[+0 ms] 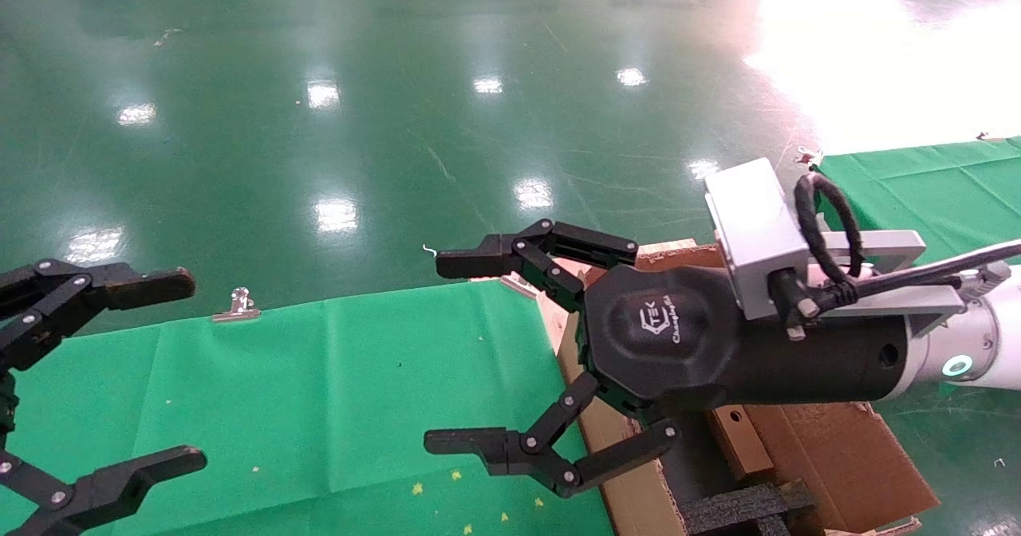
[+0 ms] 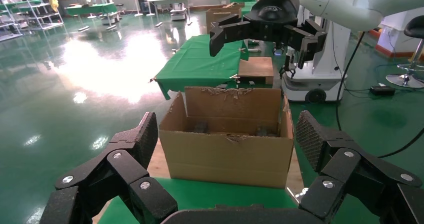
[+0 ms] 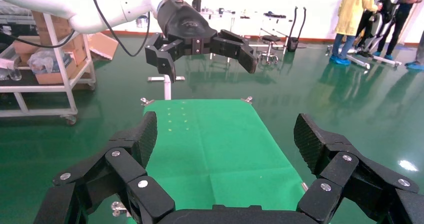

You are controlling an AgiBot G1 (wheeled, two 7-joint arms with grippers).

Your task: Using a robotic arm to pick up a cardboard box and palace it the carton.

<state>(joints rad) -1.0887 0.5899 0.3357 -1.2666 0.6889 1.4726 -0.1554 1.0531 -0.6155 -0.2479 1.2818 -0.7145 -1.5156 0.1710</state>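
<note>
My right gripper [image 1: 435, 352], black with a logo on a white arm, hangs open and empty over the far-left corner of the carton [image 1: 638, 504]. The carton is large, brown and torn-flapped, with black foam [image 1: 742, 508] inside; the left wrist view shows it whole [image 2: 230, 156]. A narrow brown cardboard box [image 1: 738, 444] with a small round hole stands inside the carton, below the right gripper's body. My left gripper [image 1: 195, 370] is open and empty over the green table, far left of the carton. Each gripper also shows in the other's wrist view [image 2: 260, 44] [image 3: 207, 64].
A green cloth-covered table [image 1: 319, 392] lies between the grippers, with a metal clip [image 1: 237, 305] on its far edge. A second green table [image 1: 941, 185] stands at the right. A brown flat board or box [image 2: 256, 69] lies beyond the carton. People [image 3: 355, 14] stand far off.
</note>
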